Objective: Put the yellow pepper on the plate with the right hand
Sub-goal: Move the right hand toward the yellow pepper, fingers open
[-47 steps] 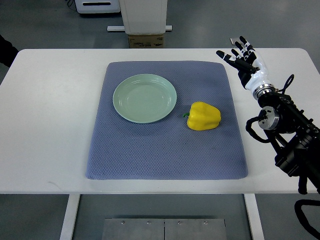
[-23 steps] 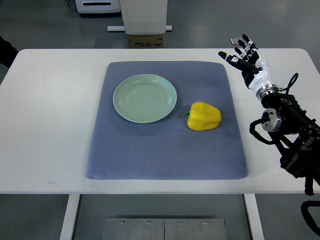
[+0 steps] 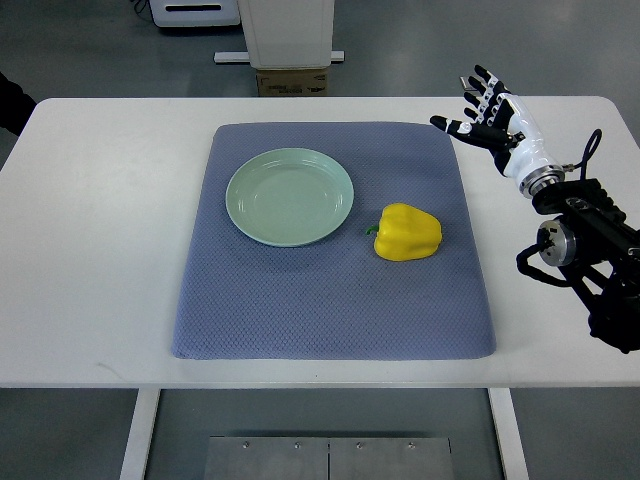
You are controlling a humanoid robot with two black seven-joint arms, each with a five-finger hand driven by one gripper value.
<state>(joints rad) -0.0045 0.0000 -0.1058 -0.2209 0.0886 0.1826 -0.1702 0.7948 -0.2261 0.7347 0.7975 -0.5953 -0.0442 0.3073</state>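
Note:
A yellow pepper lies on its side on the blue-grey mat, right of centre. A pale green plate sits on the mat to the pepper's upper left, with nothing on it. My right hand is over the white table at the mat's far right corner, well behind and to the right of the pepper. Its fingers are spread and hold nothing. Its arm comes in from the right edge. The left arm does not show.
The white table surrounds the mat. A cardboard box and a white stand base sit on the floor behind the table's far edge. A dark sleeve shows at the far left edge.
My right hand and arm have shifted a little to the right and away from me, the fingers staying spread. The pepper and plate have not moved.

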